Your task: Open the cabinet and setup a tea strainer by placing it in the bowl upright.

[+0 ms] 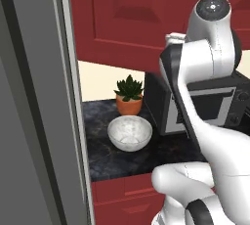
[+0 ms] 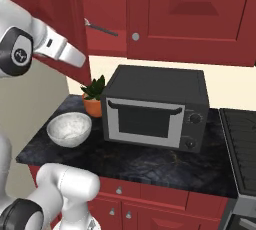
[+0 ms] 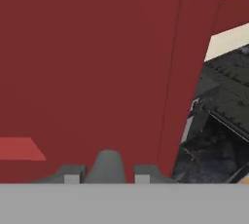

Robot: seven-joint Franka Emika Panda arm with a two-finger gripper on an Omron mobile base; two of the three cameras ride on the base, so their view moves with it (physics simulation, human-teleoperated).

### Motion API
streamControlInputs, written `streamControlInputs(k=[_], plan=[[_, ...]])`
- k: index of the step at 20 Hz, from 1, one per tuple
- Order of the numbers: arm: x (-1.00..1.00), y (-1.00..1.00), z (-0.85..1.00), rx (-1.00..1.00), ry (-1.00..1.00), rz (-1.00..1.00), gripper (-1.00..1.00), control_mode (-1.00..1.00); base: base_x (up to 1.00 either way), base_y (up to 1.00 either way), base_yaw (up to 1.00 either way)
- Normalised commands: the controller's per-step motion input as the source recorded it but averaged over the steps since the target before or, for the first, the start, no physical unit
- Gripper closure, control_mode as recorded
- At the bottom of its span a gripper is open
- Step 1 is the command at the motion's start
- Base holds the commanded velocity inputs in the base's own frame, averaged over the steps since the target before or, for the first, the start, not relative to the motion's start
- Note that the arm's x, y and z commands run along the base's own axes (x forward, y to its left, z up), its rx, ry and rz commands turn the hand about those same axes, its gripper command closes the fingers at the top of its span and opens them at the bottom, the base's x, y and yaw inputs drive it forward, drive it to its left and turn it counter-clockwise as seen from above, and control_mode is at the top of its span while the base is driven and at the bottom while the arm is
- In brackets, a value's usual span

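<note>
One cabinet [image 2: 60, 9] door stands swung open at left; tea strainer [image 2: 100, 27] lies on the shelf inside, bowl [image 2: 69, 129] below on worktop [image 2: 150, 161]. Tool fingers apart, door knob between them, v. close to door; should back off before reaching in.

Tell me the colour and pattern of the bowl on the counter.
The bowl is white-grey with a marbled pattern, seen best in the right base view.
</note>
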Motion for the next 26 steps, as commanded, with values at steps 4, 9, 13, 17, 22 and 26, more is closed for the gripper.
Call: streamControlInputs(k=[4,9,13,17,22,26], plan=[[-0.99,0.16,0.0,0.0,0.0,-0.01,1.0,-1.0,0.0,0.0,0.0],[-0.45,0.24,0.0,0.0,0.0,0.0,1.0,-1.0,0.0,0.0,0.0],[-0.28,0.37,0.0,0.0,0.0,0.0,-1.0,-1.0,0.0,0.0,0.0],[-0.05,0.22,0.0,0.0,0.0,0.0,-1.0,-1.0,0.0,0.0,0.0],[-0.01,0.18,0.02,-0.04,0.0,0.0,-1.0,-1.0,0.0,0.0,0.0],[-0.39,0.22,0.0,-0.02,0.0,0.01,-1.0,-1.0,0.0,0.0,0.0]])
